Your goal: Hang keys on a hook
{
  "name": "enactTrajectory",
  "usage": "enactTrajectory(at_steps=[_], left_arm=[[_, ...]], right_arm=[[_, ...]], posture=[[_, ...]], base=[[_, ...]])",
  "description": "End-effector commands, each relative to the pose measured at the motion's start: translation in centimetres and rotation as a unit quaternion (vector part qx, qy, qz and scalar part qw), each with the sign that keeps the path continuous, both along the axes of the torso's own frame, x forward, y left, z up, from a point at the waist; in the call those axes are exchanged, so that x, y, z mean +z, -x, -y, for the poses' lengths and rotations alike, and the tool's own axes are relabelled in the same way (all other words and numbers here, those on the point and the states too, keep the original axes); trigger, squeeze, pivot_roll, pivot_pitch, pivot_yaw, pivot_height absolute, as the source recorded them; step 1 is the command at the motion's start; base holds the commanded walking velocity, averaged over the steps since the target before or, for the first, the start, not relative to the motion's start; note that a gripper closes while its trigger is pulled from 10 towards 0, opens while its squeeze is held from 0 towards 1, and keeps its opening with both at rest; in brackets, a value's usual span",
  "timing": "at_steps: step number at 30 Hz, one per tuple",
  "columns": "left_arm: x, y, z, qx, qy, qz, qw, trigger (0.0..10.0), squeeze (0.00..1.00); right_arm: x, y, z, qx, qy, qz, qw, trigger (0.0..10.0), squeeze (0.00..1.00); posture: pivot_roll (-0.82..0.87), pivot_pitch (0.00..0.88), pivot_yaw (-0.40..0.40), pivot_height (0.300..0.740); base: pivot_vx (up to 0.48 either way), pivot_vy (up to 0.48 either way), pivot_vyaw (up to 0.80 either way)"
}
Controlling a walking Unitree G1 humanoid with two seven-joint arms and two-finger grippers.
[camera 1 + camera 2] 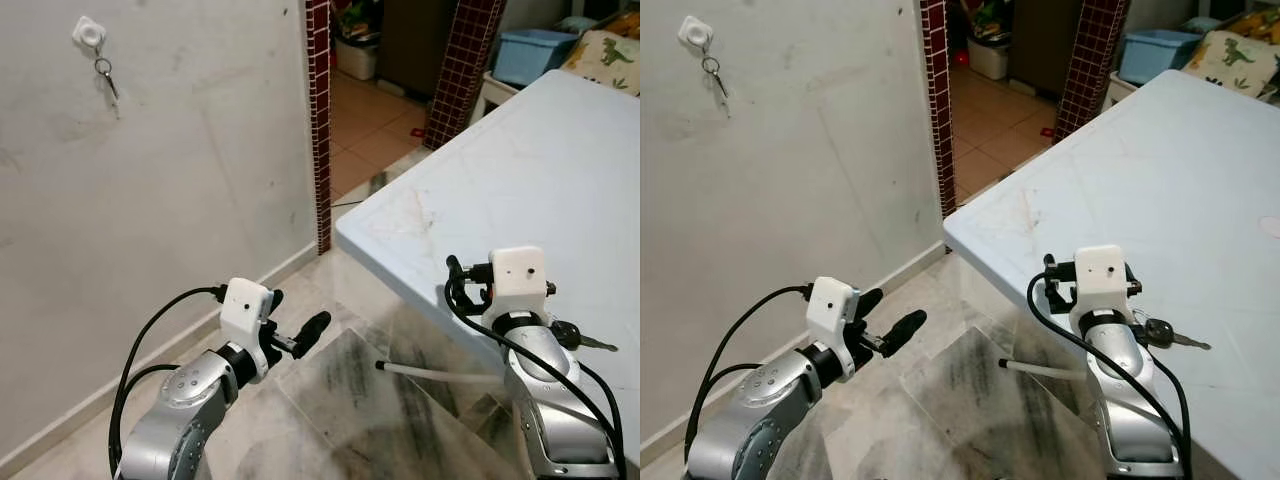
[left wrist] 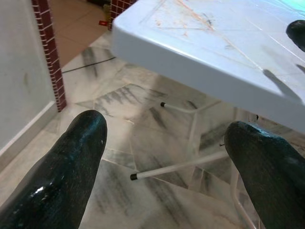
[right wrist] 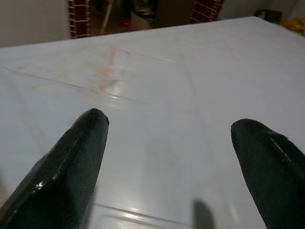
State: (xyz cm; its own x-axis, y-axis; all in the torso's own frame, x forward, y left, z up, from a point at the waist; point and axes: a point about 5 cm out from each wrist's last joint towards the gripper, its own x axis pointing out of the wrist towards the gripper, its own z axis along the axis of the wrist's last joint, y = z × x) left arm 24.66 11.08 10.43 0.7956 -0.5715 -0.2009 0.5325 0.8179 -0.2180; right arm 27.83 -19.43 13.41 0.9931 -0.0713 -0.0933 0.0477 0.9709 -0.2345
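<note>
So there's a white hook [image 1: 89,32] stuck high up on the wall [image 1: 200,150], and one key [image 1: 106,76] is already dangling from it on a ring. A second key [image 1: 578,337] with a black head is lying flat on the pale blue worktop [image 1: 540,170], close to its near edge, right beside the right arm's wrist and partly tucked behind it.

The right claw [image 3: 169,157] is over the worktop with its two black fingers [image 3: 71,162] spread wide apart, nothing between them, just bare worktop surface showing in the gap. You can see faint orange-ish scuffs on the top from the right wrist view.

The left claw [image 2: 167,162] is out over the marble floor [image 1: 350,400], between the wall and the worktop's corner, also wide apart and not holding anything. Its wrist view looks past the fingers [image 2: 66,171] at the worktop's corner from slightly above, with white legs [image 2: 181,164] of the worktop running under it.

Past the wall there's a red tiled pillar [image 1: 317,120] and a doorway into a room with a terracotta floor. A blue tub [image 1: 530,52] sits beyond the far end of the worktop, next to a cushion with a dinosaur print [image 1: 608,58].
</note>
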Motion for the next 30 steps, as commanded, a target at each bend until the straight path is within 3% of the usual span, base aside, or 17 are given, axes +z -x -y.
enactTrajectory(at_steps=[1,12,30], left_arm=[[0.1,0.1,0.0,-0.002,0.003,-0.002,1.0,10.0,0.0],[0.2,0.1,0.1,-0.004,0.002,-0.002,1.0,10.0,0.0],[0.4,-0.4,0.0,-0.018,0.013,-0.012,1.0,10.0,0.0]], right_arm=[[0.1,0.1,0.1,-0.003,0.001,0.0,1.0,10.0,0.0],[0.3,0.9,1.3,-0.018,0.027,-0.005,0.999,10.0,0.0],[-0.9,4.9,3.9,-0.066,0.063,-0.075,0.993,10.0,0.0]], posture=[[-0.01,0.095,0.06,0.74],[-0.01,0.096,0.059,0.74],[-0.05,0.116,0.083,0.74]], base=[[0.0,0.0,-0.71],[0.0,0.0,-0.08],[0.0,0.0,0.0]])
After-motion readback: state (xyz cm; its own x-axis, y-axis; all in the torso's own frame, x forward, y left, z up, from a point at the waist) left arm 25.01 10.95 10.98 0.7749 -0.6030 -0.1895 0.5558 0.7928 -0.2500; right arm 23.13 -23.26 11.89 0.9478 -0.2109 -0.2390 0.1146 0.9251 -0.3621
